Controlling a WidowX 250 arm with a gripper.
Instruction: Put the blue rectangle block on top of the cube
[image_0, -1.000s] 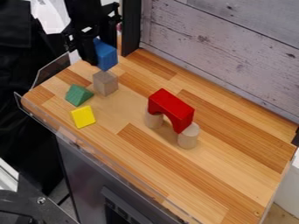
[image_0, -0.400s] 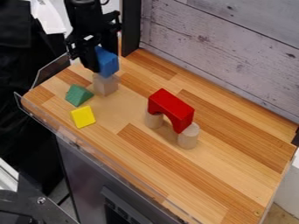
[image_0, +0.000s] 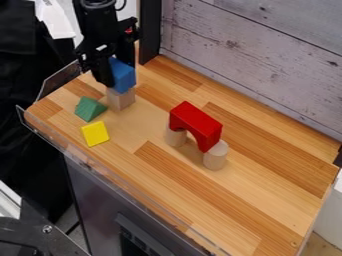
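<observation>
At the upper left of the camera view, the black gripper (image_0: 115, 70) hangs over the table's back left corner, shut on the blue rectangle block (image_0: 123, 76). The blue block stands upright right over the plain wooden cube (image_0: 121, 99), its lower end at the cube's top face. Whether its weight rests on the cube, I cannot tell. The gripper hides part of the blue block's left side and back.
A green triangular block (image_0: 89, 108) and a yellow block (image_0: 95, 133) lie left of and in front of the cube. A red arch (image_0: 195, 125) bridges two wooden cylinders (image_0: 215, 155) mid-table. A clear rail (image_0: 83, 159) edges the front left, and a plank wall (image_0: 260, 55) stands behind.
The gripper has come down with the blue block, which moved from just above the cube to its top face. The other blocks have stayed in place.
</observation>
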